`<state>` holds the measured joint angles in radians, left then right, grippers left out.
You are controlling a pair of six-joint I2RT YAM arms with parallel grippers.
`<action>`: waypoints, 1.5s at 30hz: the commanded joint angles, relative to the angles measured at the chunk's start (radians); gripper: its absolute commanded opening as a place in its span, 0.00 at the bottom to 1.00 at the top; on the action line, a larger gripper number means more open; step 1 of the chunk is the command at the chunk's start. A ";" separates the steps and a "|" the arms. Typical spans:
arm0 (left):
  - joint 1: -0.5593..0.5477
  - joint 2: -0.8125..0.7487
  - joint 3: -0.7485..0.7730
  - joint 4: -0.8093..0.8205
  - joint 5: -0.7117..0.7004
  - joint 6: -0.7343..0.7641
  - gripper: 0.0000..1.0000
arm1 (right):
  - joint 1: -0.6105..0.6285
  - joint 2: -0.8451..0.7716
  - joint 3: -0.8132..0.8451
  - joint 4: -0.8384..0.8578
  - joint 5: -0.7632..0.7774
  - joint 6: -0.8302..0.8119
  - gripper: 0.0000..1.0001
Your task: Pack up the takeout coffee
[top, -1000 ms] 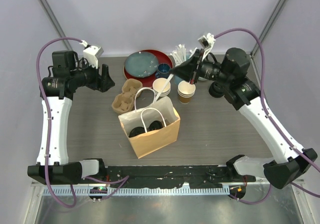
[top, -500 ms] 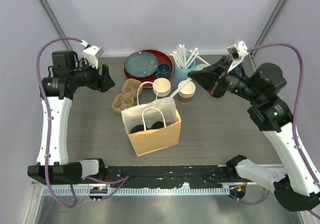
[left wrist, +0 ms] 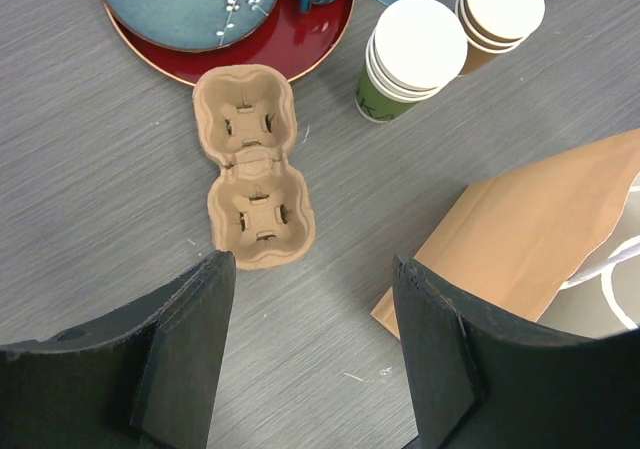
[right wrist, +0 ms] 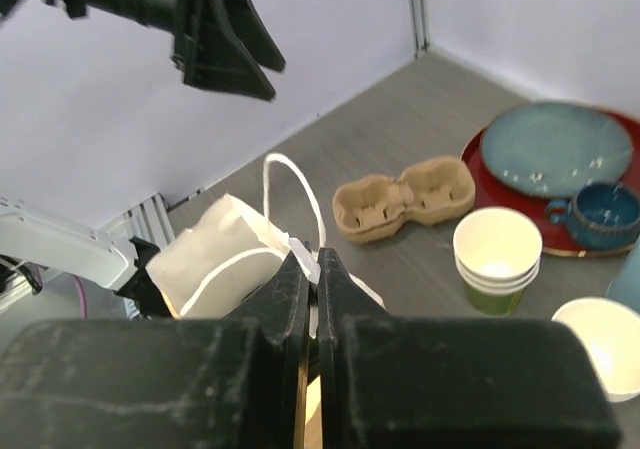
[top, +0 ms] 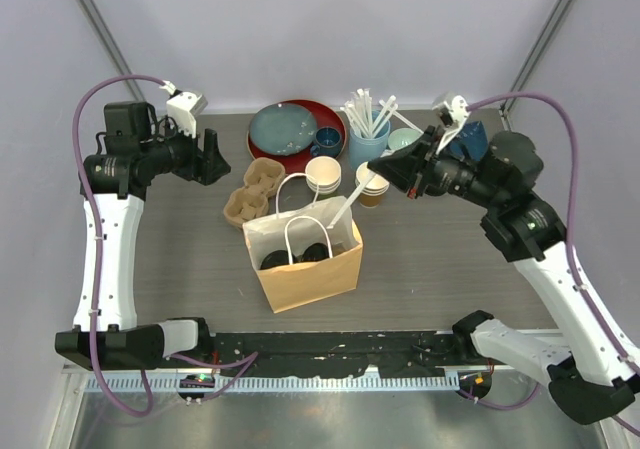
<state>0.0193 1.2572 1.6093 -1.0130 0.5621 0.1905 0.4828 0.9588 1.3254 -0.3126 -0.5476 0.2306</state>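
- While pinching a white straw (top: 347,205), the right gripper (top: 388,176) reaches toward the paper bag's (top: 305,274) far right corner, arm bent.
- Left gripper (top: 212,157), jaws wide and empty, hovers beyond the bag's left.
- Both lidded coffees (top: 275,262) sit inside the bag.

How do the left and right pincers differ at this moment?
The left pincer stands wide open and empty; the right pincer is shut on a white straw. The left pincer looks down on a cardboard cup carrier; the right pincer aims its straw toward the mouth of the paper bag. Both are black and raised off the table.
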 commanded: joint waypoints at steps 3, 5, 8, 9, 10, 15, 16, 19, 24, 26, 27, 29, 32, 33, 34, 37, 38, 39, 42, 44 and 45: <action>0.004 -0.015 -0.002 0.010 0.027 0.007 0.68 | 0.000 0.043 -0.139 0.156 -0.031 0.096 0.01; 0.004 -0.016 0.000 0.008 0.027 0.007 0.68 | 0.000 0.064 -0.205 0.283 -0.063 0.172 0.01; 0.004 -0.016 -0.003 0.008 0.025 0.009 0.68 | 0.008 0.089 -0.274 0.430 -0.061 0.234 0.01; 0.005 -0.016 -0.003 0.007 0.024 0.009 0.68 | 0.016 0.095 -0.287 0.449 -0.054 0.237 0.01; 0.004 -0.016 -0.003 0.008 0.025 0.009 0.68 | 0.019 0.103 -0.296 0.478 -0.035 0.237 0.01; 0.004 -0.012 -0.003 0.007 0.025 0.010 0.68 | 0.028 0.118 -0.289 0.420 -0.017 0.152 0.44; 0.005 -0.010 -0.003 0.005 0.024 0.010 0.68 | 0.030 0.113 -0.275 0.358 -0.003 0.127 0.74; 0.004 -0.004 -0.005 0.007 0.027 0.009 0.68 | 0.027 0.094 -0.203 0.238 0.119 0.012 0.81; 0.005 0.005 -0.003 0.007 0.030 0.012 0.68 | -0.007 0.136 -0.033 0.149 0.288 -0.097 0.85; 0.005 0.004 -0.002 0.004 0.032 0.013 0.68 | -0.042 0.187 0.038 0.124 0.322 -0.134 0.84; 0.004 0.005 -0.002 0.004 0.030 0.015 0.68 | -0.093 0.255 0.058 0.116 0.342 -0.146 0.80; 0.004 0.005 -0.002 0.001 0.030 0.017 0.68 | -0.150 0.335 0.118 0.116 0.351 -0.165 0.62; 0.004 0.005 -0.003 -0.002 0.022 0.020 0.68 | -0.199 0.535 0.201 0.113 0.420 -0.237 0.44; 0.004 0.007 -0.003 -0.004 0.015 0.024 0.68 | -0.200 0.620 0.222 0.109 0.431 -0.270 0.42; 0.004 0.007 -0.003 -0.006 0.012 0.024 0.68 | -0.199 0.668 0.269 0.104 0.423 -0.295 0.41; 0.004 0.013 0.000 -0.007 0.002 0.026 0.68 | -0.199 0.825 0.381 0.070 0.384 -0.352 0.34; 0.005 0.018 0.001 -0.007 0.001 0.026 0.68 | -0.199 0.859 0.417 0.037 0.388 -0.365 0.34; 0.005 0.021 0.003 -0.007 0.001 0.027 0.68 | -0.199 0.898 0.449 0.021 0.391 -0.372 0.34; 0.004 0.027 0.008 -0.009 -0.004 0.029 0.68 | -0.199 0.989 0.556 -0.013 0.416 -0.389 0.36; 0.005 0.033 0.008 -0.010 -0.002 0.029 0.68 | -0.199 1.024 0.574 -0.013 0.428 -0.393 0.37; 0.004 0.034 0.008 -0.010 -0.004 0.030 0.68 | -0.200 1.031 0.586 -0.010 0.428 -0.393 0.37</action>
<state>0.0200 1.2873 1.6058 -1.0157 0.5587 0.2031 0.2794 2.0403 1.7802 -0.3412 -0.1486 -0.1150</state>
